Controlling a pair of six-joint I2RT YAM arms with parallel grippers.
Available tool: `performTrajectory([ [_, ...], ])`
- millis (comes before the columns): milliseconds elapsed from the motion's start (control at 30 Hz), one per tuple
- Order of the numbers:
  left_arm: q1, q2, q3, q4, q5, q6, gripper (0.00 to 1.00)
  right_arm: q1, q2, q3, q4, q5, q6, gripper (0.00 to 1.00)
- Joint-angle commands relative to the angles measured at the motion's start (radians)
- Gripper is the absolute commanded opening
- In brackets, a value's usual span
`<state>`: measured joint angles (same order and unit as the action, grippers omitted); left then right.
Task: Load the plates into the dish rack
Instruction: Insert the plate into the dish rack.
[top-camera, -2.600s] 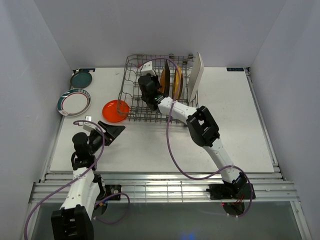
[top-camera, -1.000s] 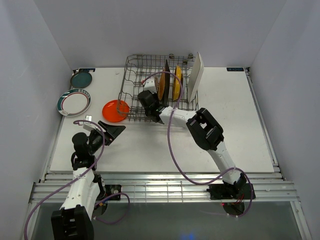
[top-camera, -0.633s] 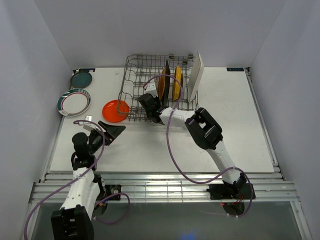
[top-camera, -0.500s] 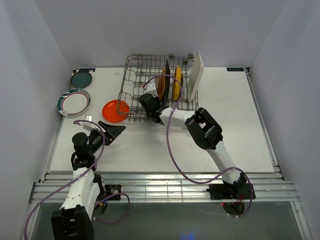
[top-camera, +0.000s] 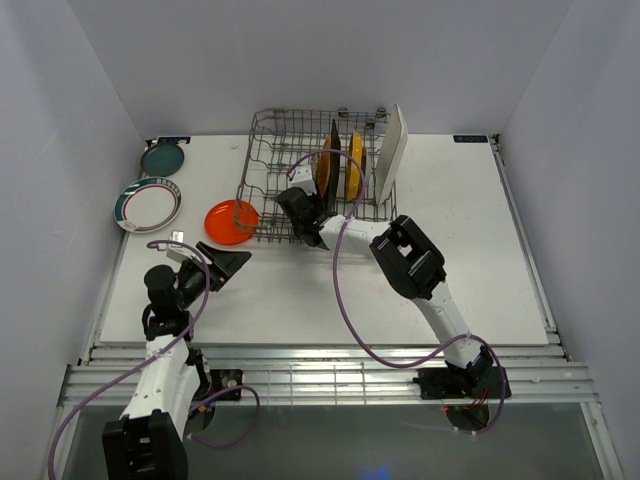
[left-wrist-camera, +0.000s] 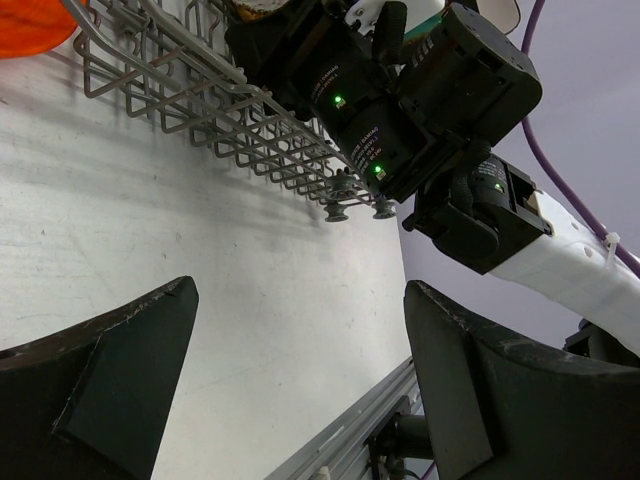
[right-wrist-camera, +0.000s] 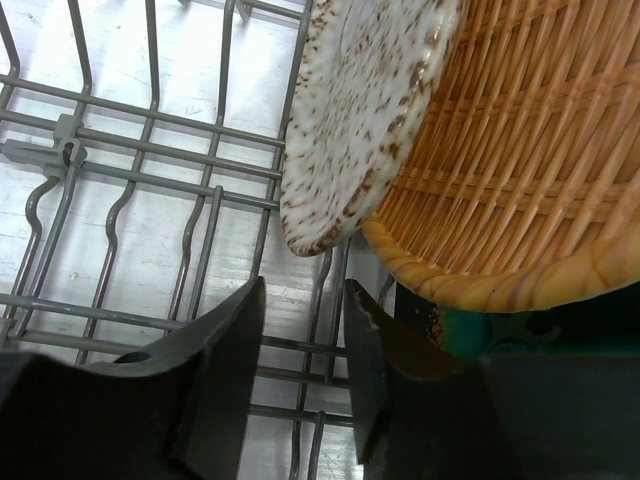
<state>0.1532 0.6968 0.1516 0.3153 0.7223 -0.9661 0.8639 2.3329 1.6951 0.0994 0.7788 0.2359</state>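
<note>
White tabletop (top-camera: 480, 240) w/ dish rack (top-camera: 275, 150); plain grey walls (top-camera: 300, 60) L, R, rear.

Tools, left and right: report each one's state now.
Left tool: wide open, holding nothing.
Right tool: partly open, holding nothing, tips close to the rim of the speckled plate.

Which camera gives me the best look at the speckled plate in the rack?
Right wrist: the speckled plate sits close up, its face and rim clear, in front of the woven plate over the dish rack wires. Top external shows the racked plates edge-on, so I cannot single it out; left wrist shows only the rack's side.
</note>
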Motion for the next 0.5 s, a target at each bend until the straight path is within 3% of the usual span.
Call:
performTrajectory([
  [0,0.002,-0.01,-0.012,0.016,0.014,0.004,0.94,-0.003,-0.063,-0.006,0.014,0.023,0.017,0.46],
  [167,0.002,-0.011,-0.012,0.018,0.014,0.004,0.94,-0.003,-0.096,-0.037,0.025,0.019,0.019,0.57],
  [467,0.002,-0.011,-0.009,0.016,0.016,0.004,0.94,-0.003,-0.168,-0.072,0.04,0.016,0.011,0.6],
])
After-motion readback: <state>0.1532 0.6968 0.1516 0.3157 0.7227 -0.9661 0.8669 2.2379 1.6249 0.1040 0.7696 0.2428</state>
